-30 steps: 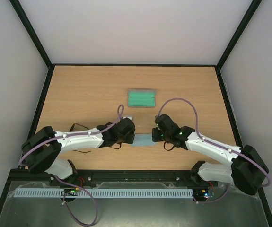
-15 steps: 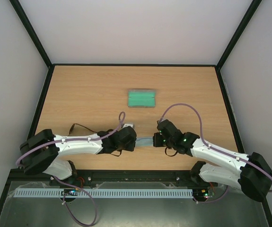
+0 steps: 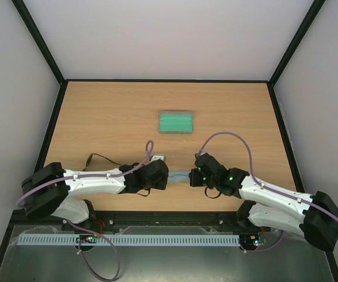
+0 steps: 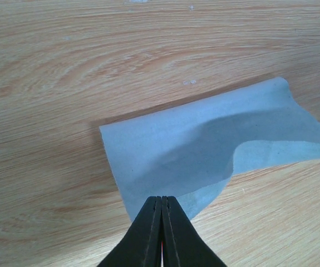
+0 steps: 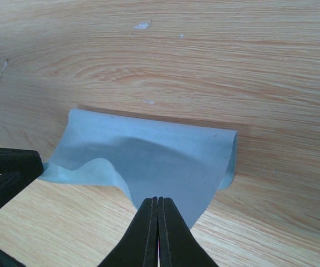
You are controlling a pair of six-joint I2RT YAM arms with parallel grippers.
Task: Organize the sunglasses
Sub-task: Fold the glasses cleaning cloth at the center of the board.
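The left gripper is pressing its two black fingers fully together, leaving no gap, and it is pinching the near edge of the cloth at its tips. The right gripper is doing the same from the other side, its fingers clamped together on the cloth's near edge. In the right wrist view the left gripper's dark fingers are showing at the left border, meeting the cloth's far corner. The cloth, light blue and thin, is hanging between the two grippers with a soft fold bulging up along its middle. Its back edge is lying on the table and is casting a narrow shadow there. From above, the two arms are reaching in low toward each other near the front of the table, with the cloth showing as a short pale strip between the wrists. Farther back, well apart from both grippers, the case is lying open with its green inside facing up. The sunglasses are not showing clearly in any view, so I cannot tell where they are lying.
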